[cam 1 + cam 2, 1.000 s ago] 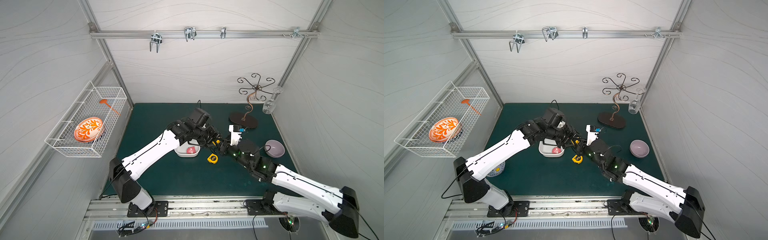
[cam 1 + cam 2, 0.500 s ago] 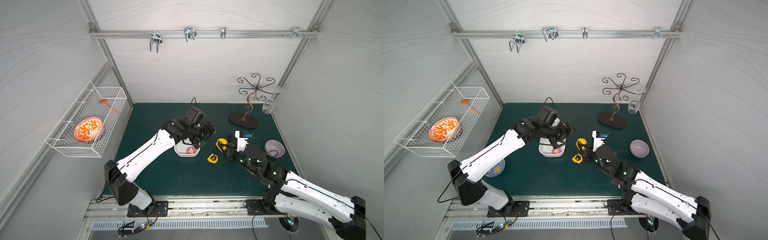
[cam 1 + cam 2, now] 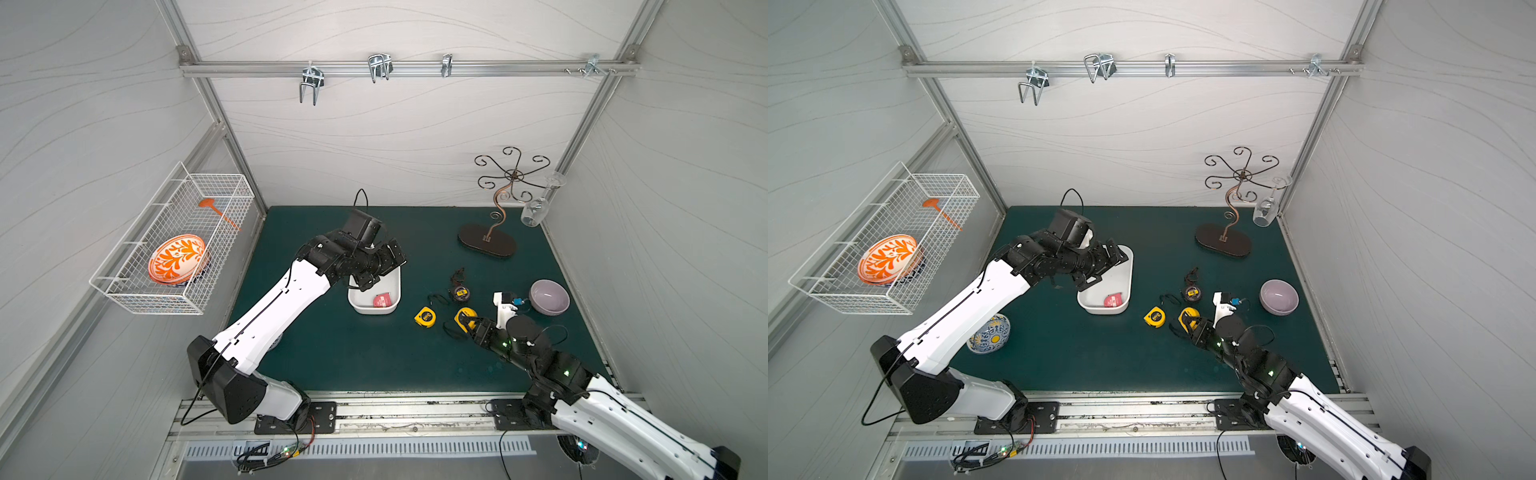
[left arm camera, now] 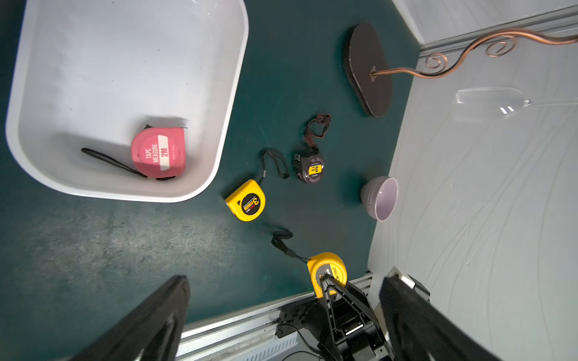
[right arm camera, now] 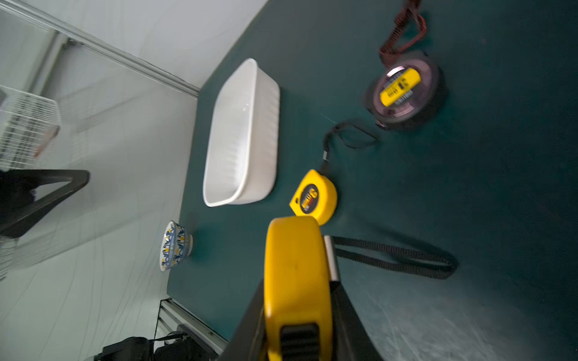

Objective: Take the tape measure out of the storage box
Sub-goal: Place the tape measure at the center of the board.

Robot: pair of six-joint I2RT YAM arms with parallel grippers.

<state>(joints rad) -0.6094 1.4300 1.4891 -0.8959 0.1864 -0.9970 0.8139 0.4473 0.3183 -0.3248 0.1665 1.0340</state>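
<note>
The white storage box stands mid-mat with a pink tape measure lying in it. My left gripper hangs open over the box's far end, holding nothing. Right of the box, my right gripper is shut on a yellow tape measure just above the mat, its black strap trailing. A second yellow tape measure and a black one lie on the mat between box and right gripper.
A lilac bowl sits right of my right gripper. A dark stand base and a wine glass are at the back right. A blue patterned bowl lies under my left arm. A wire basket hangs on the left wall.
My right arm has carried the yellow tape measure away from the box, rightward and toward the front. My left arm has drawn back over the box with its jaws open.
</note>
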